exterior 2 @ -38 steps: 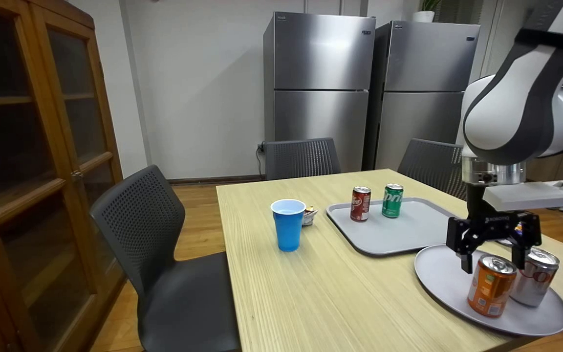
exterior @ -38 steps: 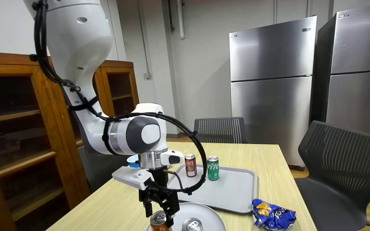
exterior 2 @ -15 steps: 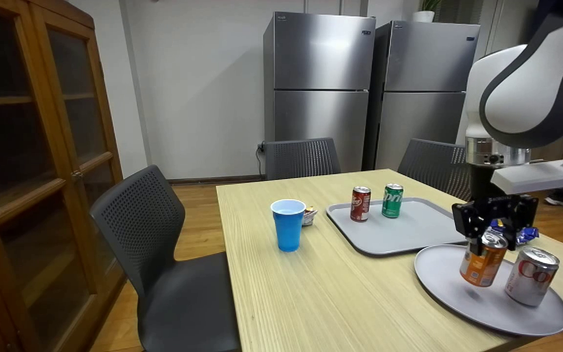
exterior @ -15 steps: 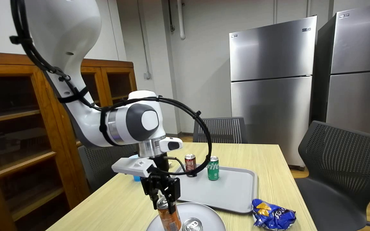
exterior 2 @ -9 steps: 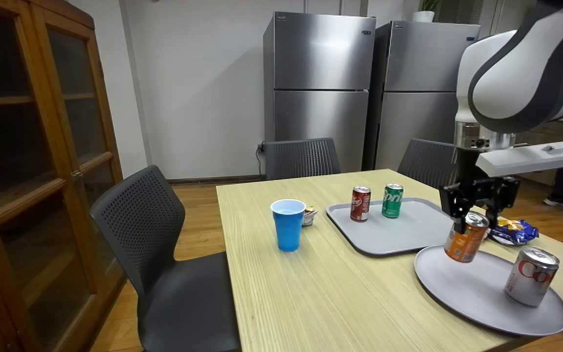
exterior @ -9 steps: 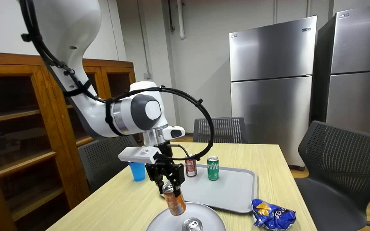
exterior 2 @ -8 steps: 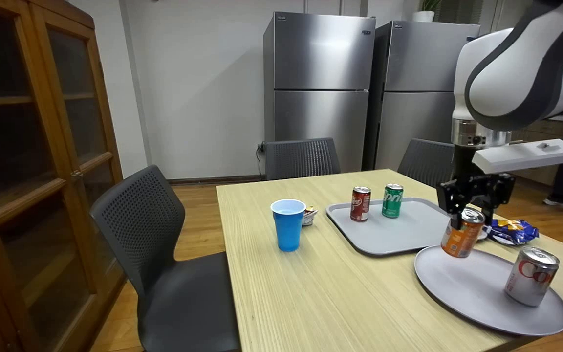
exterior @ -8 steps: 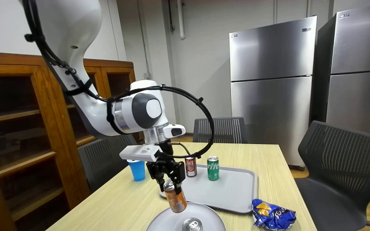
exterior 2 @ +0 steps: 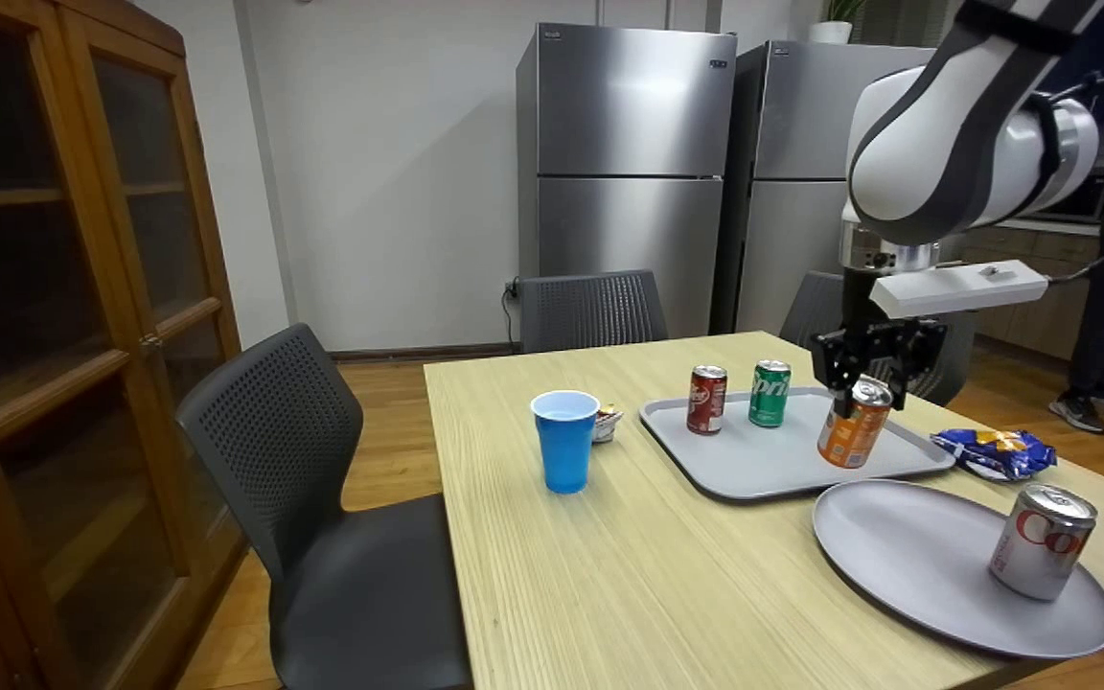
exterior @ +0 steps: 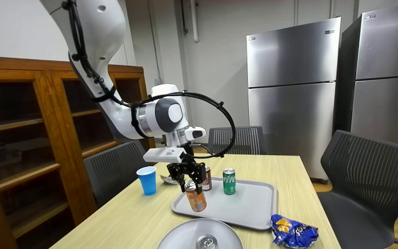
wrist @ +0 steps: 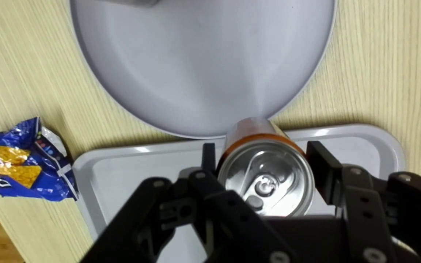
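The grabbing and lifting look done: the gripper (exterior 2: 871, 397) has its 2 fingers (wrist: 323, 173) squeezed around the top of the orange can (exterior 2: 854, 433), and the can seems to hang in the air, tipped to a side. It does not look put down yet, so that part seems left to do. Going left to right in an exterior view, the blue cup (exterior 2: 565, 450) stands near the left edge of the table (exterior 2: 609, 594), and a small snack wrapper (exterior 2: 607, 425) lies just behind it. Next is the gray tray (exterior 2: 753, 470). The red can (exterior 2: 705, 402) stands near the tray's left corner, and the green can (exterior 2: 770, 395) stands by its back edge. Then comes the orange can, just under the gripper, by the tray's front edge, near the round plate (exterior 2: 907, 565). I can't tell how high its bottom is above the tray. The blue chip bag (exterior 2: 996, 450) lies just past the tray's right corner, near the table's right edge. Last, the silver can (exterior 2: 1043, 543) stands on the plate, close to the plate's right edge. In the wrist view, the orange can shows its shiny top to the gripper, with 1 finger on each side.
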Robot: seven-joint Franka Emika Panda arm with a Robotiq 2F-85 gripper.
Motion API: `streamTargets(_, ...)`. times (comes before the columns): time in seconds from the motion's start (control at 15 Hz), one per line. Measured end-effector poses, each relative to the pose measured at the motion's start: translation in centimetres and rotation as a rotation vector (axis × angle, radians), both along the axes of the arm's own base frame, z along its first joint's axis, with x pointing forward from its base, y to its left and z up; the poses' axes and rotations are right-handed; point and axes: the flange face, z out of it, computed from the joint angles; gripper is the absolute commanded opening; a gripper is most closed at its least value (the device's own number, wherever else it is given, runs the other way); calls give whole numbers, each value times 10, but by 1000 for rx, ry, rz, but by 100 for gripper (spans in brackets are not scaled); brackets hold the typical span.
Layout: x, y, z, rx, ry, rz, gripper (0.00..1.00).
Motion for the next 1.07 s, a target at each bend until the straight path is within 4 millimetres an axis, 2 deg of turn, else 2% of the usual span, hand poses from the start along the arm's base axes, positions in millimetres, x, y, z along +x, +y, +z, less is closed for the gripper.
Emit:
streamTargets(0.53, 62, 2, -26, 37, -14, 34, 38)
streamTargets(1.0, 95, 5, -46, 41, -20, 58, 38)
streamTargets(1.07, 98, 5, -48, 41, -20, 63, 88)
